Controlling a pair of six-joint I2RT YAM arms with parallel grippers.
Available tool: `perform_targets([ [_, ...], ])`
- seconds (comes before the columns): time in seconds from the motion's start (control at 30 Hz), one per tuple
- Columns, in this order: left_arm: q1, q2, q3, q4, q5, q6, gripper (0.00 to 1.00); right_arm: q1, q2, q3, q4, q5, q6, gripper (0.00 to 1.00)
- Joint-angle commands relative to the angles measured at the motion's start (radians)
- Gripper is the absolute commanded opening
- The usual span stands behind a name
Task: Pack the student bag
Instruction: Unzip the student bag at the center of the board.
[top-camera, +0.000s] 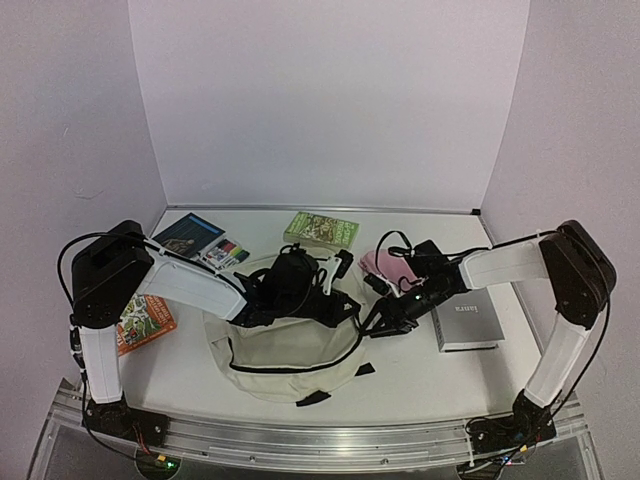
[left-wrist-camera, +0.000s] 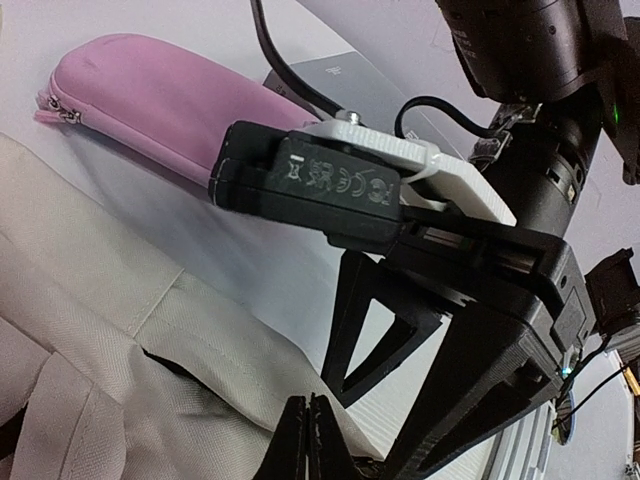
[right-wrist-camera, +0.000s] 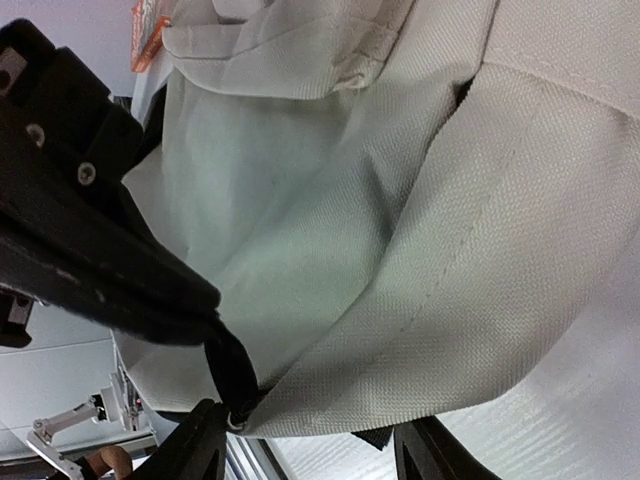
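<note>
Student bag: the student bag lies slumped mid-table, between the two arms; a black zip line curves across its cream fabric.
Left end effector: the left end effector is closed at the bag's edge; it seems to pinch a black tab there, though the contact is partly hidden.
Right end effector: the right end effector has its jaws apart on either side of the same cream corner; it grips nothing.
Step in hand: probably getting the bag's mouth opened and held; the loose items sit outside it, so packing looks barely begun.
Next move: the free arm is about to close on the same corner, right beside the left gripper's pinch.
Top view only: the green book and markers along the far side; the fingers show at the bag's corner, the right gripper's clearly apart.
Wrist views only: the weave and stitching up close.
</note>
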Motion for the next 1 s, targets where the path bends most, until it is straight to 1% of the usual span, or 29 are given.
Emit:
perform_targets([
  [0.0,0.008,0.004,0.046,0.019,-0.022,-0.004,0.0,0.003,0.013,-0.017,0.13,-0.08,0.084,0.56],
  [0.07,0.01,0.01,0.05,0.02,-0.022,-0.008,0.0,0.005,0.011,-0.02,0.132,-0.087,0.087,0.55],
  [0.17,0.015,0.018,0.052,0.022,-0.022,-0.018,0.0,0.016,0.007,-0.03,0.133,-0.086,0.093,0.58],
  [0.27,0.019,0.018,0.053,0.02,-0.03,-0.024,0.0,0.03,-0.003,-0.048,0.136,-0.072,0.093,0.72],
  [0.3,0.02,0.018,0.053,0.02,-0.031,-0.024,0.0,0.033,-0.004,-0.053,0.139,-0.063,0.094,0.74],
  [0.37,0.022,0.02,0.054,0.021,-0.033,-0.027,0.0,0.036,0.001,-0.063,0.148,-0.058,0.104,0.73],
  [0.43,0.023,0.022,0.057,0.021,-0.032,-0.029,0.0,0.037,0.007,-0.069,0.165,-0.057,0.118,0.68],
  [0.5,0.024,0.023,0.057,0.022,-0.033,-0.031,0.0,0.039,0.005,-0.081,0.194,-0.056,0.134,0.6],
  [0.6,0.025,0.023,0.055,0.025,-0.033,-0.032,0.0,0.041,0.004,-0.084,0.238,-0.064,0.171,0.53],
  [0.67,0.024,0.024,0.056,0.025,-0.032,-0.033,0.0,0.041,0.012,-0.08,0.272,-0.076,0.187,0.41],
  [0.77,0.026,0.024,0.051,0.025,-0.035,-0.036,0.0,0.04,0.017,-0.084,0.275,-0.095,0.191,0.16],
  [0.83,0.03,0.023,0.048,0.021,-0.043,-0.04,0.0,0.04,-0.001,-0.09,0.271,-0.099,0.189,0.02],
  [0.87,0.032,0.024,0.048,0.017,-0.052,-0.044,0.0,0.04,-0.016,-0.094,0.268,-0.099,0.187,0.0],
  [0.97,0.037,0.027,0.052,-0.006,-0.082,-0.051,0.0,0.039,-0.051,-0.106,0.251,-0.095,0.172,0.0],
])
